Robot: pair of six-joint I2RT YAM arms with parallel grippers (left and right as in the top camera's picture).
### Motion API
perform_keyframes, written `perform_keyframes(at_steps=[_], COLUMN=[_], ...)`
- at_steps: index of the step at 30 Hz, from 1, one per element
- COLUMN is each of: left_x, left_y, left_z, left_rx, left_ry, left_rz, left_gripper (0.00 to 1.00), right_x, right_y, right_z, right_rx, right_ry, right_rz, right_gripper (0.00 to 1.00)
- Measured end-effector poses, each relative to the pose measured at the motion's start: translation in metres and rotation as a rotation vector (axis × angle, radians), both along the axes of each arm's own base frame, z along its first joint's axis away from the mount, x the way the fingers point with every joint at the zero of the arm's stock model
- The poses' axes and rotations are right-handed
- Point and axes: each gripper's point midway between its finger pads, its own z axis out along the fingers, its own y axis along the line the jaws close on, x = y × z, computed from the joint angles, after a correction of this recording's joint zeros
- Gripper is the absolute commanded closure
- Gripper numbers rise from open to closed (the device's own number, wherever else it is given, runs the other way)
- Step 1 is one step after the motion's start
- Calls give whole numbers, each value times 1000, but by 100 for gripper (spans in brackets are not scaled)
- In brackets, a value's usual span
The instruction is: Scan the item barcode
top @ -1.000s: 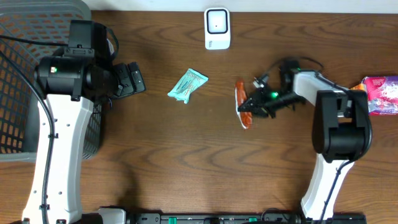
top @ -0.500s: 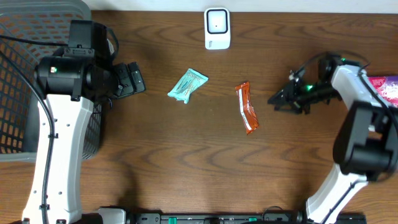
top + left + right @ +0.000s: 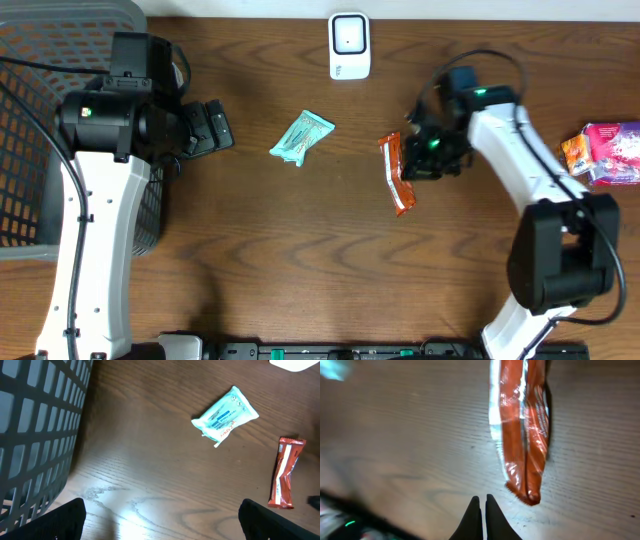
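Our right claw (image 3: 481,502) has returned beside the orange wrapper (image 3: 520,435) and clenched on nothing, so we judge scanning unstarted.

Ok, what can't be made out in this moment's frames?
- Barcode on the long orange-red foil wrapper: right wrist view is blurred, and it is too small in the overhead view.
- Print on the teal plastic packet: too small to read, left wrist view.
- White plastic scanner: cut off by the top edge, left wrist view.
- Pink snack packet: cut off by the right edge, overhead view.
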Motion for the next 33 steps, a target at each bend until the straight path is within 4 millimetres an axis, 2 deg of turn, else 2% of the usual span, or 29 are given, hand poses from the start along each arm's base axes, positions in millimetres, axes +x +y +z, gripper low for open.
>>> perform_keyframes(at_steps=[6,11,16,23,26,29,33], left_x=[0,0,0,0,0,0,0], left_y=[0,0,0,0,0,0,0], left_z=[0,0,0,0,0,0,0], left_rx=[0,0,0,0,0,0,0], left_ry=[0,0,0,0,0,0,0], left_rz=[0,0,-1,0,0,0,-1], left_gripper=[2,2,2,2,2,2,2], right_x=[-14,-15,-21,-53,-43,-14,12], right_y=[-5,-13,-19,-33,-33,-26,-22], right_z=[-38,-60,-62,-56,-44,-31,-27], right_rx=[-110,-144,-173,-252,-258,-235,-214], right_ry=[60,65,92,229,211,116,19], right_rz=[-10,-40,-87,-92,-94,-105,-116], right_gripper=[99,99,99,99,99,92,99])
